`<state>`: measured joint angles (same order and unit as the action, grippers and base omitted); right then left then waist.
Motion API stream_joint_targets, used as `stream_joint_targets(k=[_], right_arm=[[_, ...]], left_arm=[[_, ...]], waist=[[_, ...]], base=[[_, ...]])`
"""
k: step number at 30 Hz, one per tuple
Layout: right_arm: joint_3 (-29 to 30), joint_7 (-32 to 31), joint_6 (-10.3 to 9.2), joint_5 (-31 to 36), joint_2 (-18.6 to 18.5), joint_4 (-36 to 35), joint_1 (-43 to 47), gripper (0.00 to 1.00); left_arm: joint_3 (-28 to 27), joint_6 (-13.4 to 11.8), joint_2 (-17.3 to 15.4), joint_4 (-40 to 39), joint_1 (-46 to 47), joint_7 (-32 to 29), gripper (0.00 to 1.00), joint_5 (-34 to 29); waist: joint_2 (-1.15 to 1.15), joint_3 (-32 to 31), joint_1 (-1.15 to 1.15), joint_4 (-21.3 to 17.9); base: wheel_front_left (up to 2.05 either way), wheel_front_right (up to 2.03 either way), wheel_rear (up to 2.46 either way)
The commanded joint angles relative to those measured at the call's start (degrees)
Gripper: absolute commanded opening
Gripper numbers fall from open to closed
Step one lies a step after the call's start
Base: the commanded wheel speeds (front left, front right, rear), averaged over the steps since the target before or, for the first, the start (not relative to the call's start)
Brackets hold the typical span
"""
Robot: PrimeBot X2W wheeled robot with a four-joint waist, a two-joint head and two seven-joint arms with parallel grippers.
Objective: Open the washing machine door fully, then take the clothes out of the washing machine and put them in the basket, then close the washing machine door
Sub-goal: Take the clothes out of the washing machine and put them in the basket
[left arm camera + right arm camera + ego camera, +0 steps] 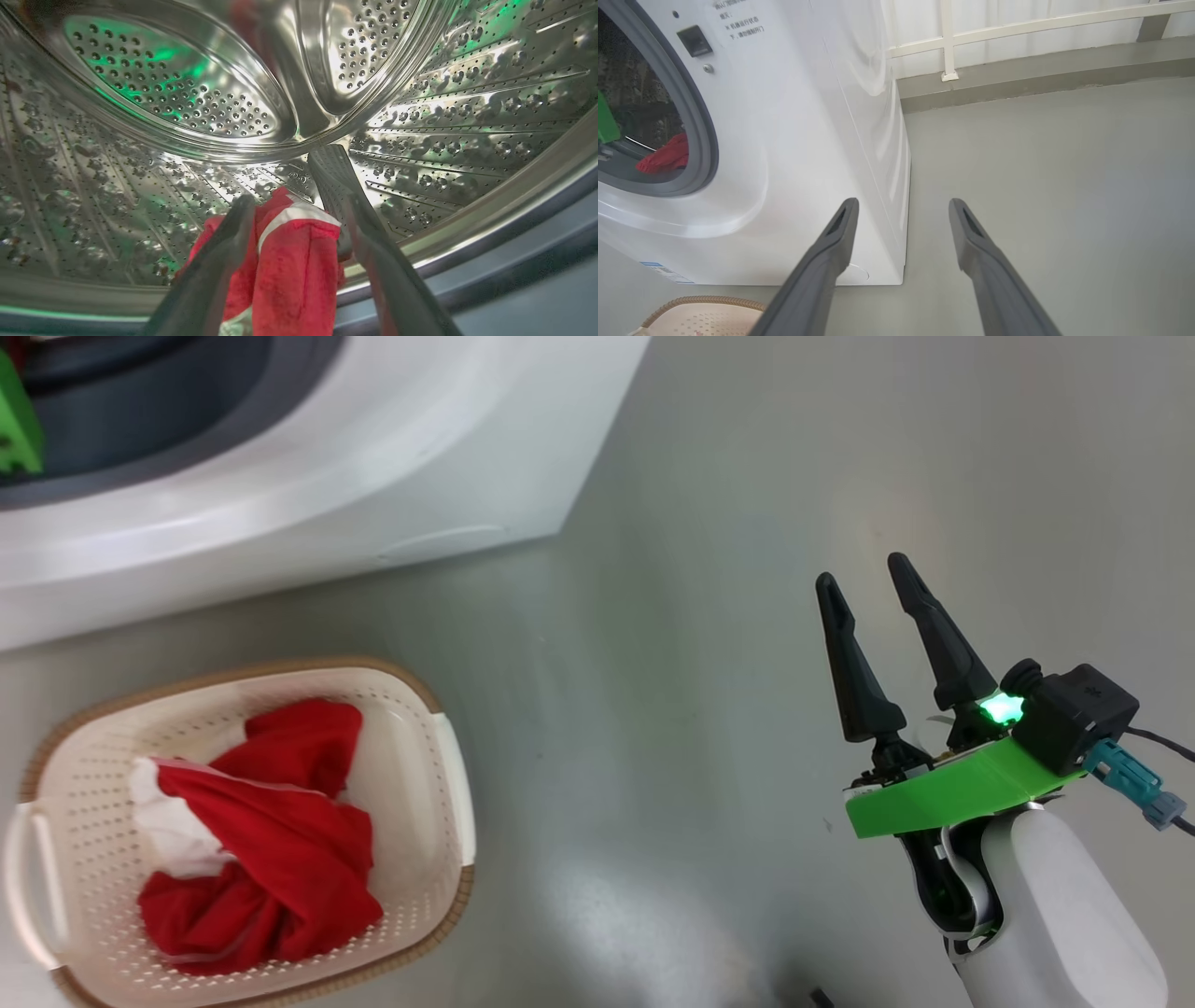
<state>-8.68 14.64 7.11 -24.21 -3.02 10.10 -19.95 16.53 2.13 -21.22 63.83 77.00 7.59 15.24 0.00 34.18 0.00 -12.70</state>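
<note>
Red clothes point(294, 261) are lying between the wide-open fingers of the left gripper point(286, 176) inside the washing machine point(373, 457) drum point(163, 84), going by the left wrist view. Head view is showing more of them piled in the basket point(411, 784) just in front of the washing machine, and the right gripper point(863, 571) hanging open and empty over the grey floor point(653, 709) off its corner. Right wrist view is catching a white railing point(948, 37) beyond it.

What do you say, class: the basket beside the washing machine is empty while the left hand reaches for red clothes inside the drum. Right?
Not empty: the head view shows the basket holding red clothes. The rest stands: the left hand reaches for a red garment inside the drum.
</note>
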Motion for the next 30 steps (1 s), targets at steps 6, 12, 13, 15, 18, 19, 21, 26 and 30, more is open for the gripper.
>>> stream_joint_targets(k=[6, 12, 13, 15, 18, 19, 21, 26, 30], right_arm=[[-1.46, 0.36, 0.37, -0.96, 0.14, -2.50, 0.06, 1.00], [-1.72, 0.36, 0.37, -1.45, 0.14, -2.60, 0.10, 1.00], [-1.75, 0.36, 0.37, -1.50, 0.14, -2.62, 0.12, 1.00], [-1.73, 0.36, 0.37, -1.52, 0.14, -2.63, 0.14, 1.00], [-1.65, 0.36, 0.37, -1.62, 0.14, -2.64, -0.02, 1.00], [-1.64, 0.36, 0.37, -1.64, 0.14, -2.63, -0.08, 1.00], [-1.65, 0.36, 0.37, -1.66, 0.14, -2.59, -0.18, 1.00], [-1.59, 0.36, 0.37, -1.66, 0.14, -2.30, -0.24, 1.00], [-1.63, 0.36, 0.37, -1.58, 0.14, -2.11, -0.63, 1.00]], left_arm=[[0.13, -0.40, -2.68, 4.22, 6.01, -4.33, 1.00, -0.61], [1.10, -2.86, -3.10, 7.69, 8.16, -8.97, 1.00, -1.22], [1.19, -3.50, -3.20, 8.02, 8.32, -9.72, 1.00, -1.28], [1.34, -4.27, -3.27, 8.36, 8.37, -10.80, 1.00, -1.40], [1.85, -7.39, -3.49, 9.16, 8.39, -14.16, 1.00, -1.77], [2.07, -7.88, -3.48, 9.32, 8.25, -15.34, 1.00, -1.88], [2.37, -7.97, -3.40, 9.56, 7.74, -17.75, 1.00, -1.82], [3.01, -7.62, -3.28, 9.75, 7.16, -19.86, 0.00, -1.65], [3.14, -7.57, -3.27, 9.75, 6.86, -18.39, 0.00, -1.29]], waist=[[0.00, 4.10, 0.00, -2.47], [0.00, 5.14, 0.00, -3.20], [0.00, 5.22, 0.00, -3.28], [0.00, 5.27, 0.00, -3.30], [0.00, 5.35, 0.00, -3.36], [0.00, 5.29, 0.00, -3.37], [0.00, 5.17, 0.00, -3.37], [0.00, 4.83, 0.00, -3.15], [0.00, 4.31, 0.00, -3.07]], base=[[0.00, 0.00, 0.00], [0.00, 0.00, 0.00], [0.00, 0.00, 0.00], [0.00, 0.00, 0.00], [0.00, 0.00, 0.00], [0.00, 0.00, 0.00], [0.00, 0.00, 0.00], [0.00, 0.00, 0.00], [0.00, 0.00, 0.00]])
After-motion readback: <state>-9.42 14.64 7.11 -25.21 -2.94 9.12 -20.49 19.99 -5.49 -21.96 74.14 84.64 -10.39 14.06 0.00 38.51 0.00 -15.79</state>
